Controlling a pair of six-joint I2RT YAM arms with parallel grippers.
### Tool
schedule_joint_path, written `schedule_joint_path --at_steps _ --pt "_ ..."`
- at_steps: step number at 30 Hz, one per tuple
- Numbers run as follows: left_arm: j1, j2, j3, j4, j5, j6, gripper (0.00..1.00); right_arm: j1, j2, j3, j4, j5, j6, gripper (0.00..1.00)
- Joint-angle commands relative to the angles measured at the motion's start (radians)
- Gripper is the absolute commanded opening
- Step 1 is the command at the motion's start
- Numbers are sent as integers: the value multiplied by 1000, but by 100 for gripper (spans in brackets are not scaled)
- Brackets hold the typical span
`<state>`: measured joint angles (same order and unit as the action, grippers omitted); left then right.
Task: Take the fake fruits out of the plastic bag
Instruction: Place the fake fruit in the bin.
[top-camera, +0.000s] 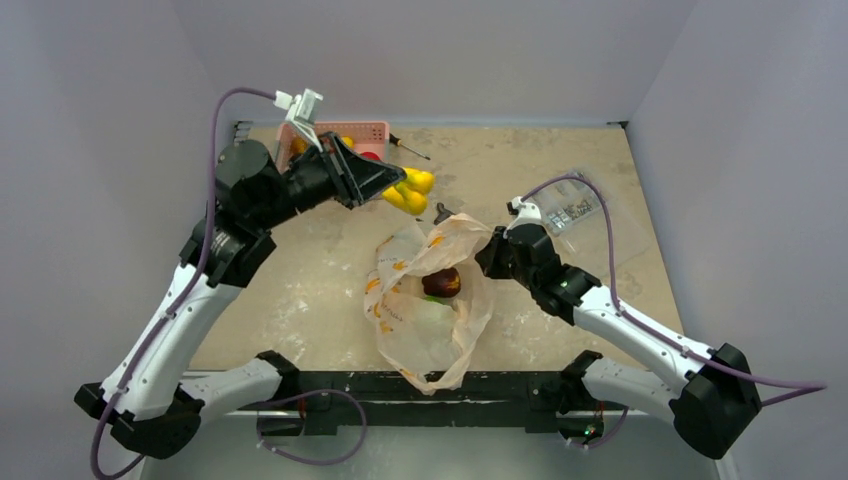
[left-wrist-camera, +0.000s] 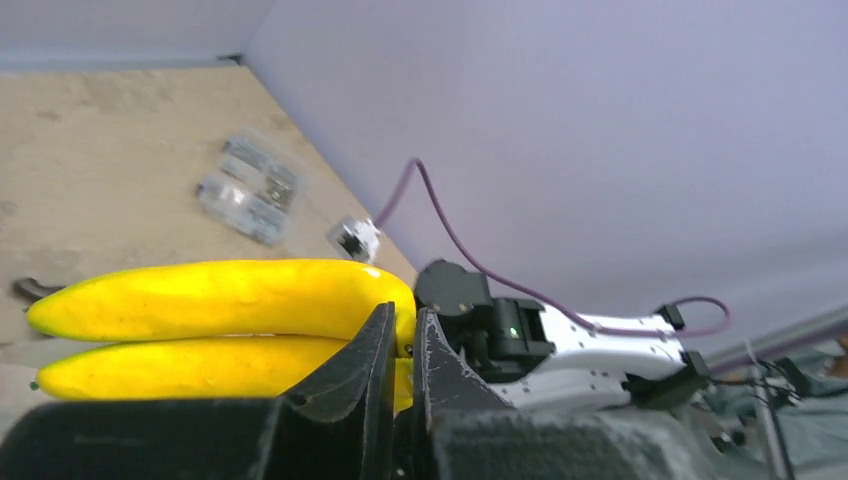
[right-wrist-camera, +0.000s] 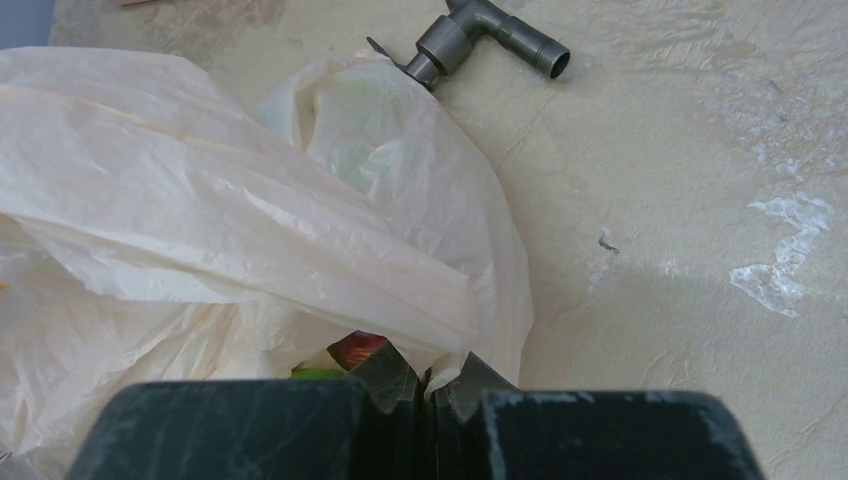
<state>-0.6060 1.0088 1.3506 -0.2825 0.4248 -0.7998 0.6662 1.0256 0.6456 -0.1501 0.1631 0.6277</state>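
My left gripper (top-camera: 392, 183) is shut on the stem end of the yellow banana bunch (top-camera: 412, 190) and holds it above the table, behind the bag; the left wrist view shows the bananas (left-wrist-camera: 210, 300) in the closed jaws. The peach-beige plastic bag (top-camera: 430, 300) lies in the middle of the table with its mouth open. The dark maroon fruit (top-camera: 442, 283) sits in the opening, and a green fruit (top-camera: 435, 312) shows faintly through the film. My right gripper (top-camera: 487, 252) is shut on the bag's right edge (right-wrist-camera: 440, 300) and holds it up.
A pink basket (top-camera: 352, 136) with an orange and a red item stands at the back left. A screwdriver (top-camera: 410, 148) lies beside it. A clear packet of small parts (top-camera: 575, 212) lies at the back right. A grey metal pipe fitting (right-wrist-camera: 490, 32) lies just behind the bag.
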Motion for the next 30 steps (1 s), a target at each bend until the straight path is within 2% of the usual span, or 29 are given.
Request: schedule_joint_path --at_steps 1,5,8,13,15,21,28,29,30 --pt "76 123 187 -181 -84 191 0 -6 0 23 16 -9 -23 0" --pt "130 225 211 -229 -294 309 0 -6 21 24 34 -38 -27 0" --pt "189 274 127 -88 -370 384 0 -5 36 26 48 -58 -40 0" --pt "256 382 31 200 -398 504 0 -6 30 21 59 -65 -74 0" --pt "282 454 26 264 -402 528 0 -5 25 14 66 -70 -78 0" --pt "358 710 147 386 -354 480 0 -5 46 4 78 -84 -101 0" --pt "386 943 353 402 -407 463 0 -7 105 1 112 -108 -107 0" --pt "388 968 382 392 -414 461 2 -7 114 4 115 -112 -106 0" --pt "391 989 414 370 -417 456 21 -8 124 8 115 -115 -106 0"
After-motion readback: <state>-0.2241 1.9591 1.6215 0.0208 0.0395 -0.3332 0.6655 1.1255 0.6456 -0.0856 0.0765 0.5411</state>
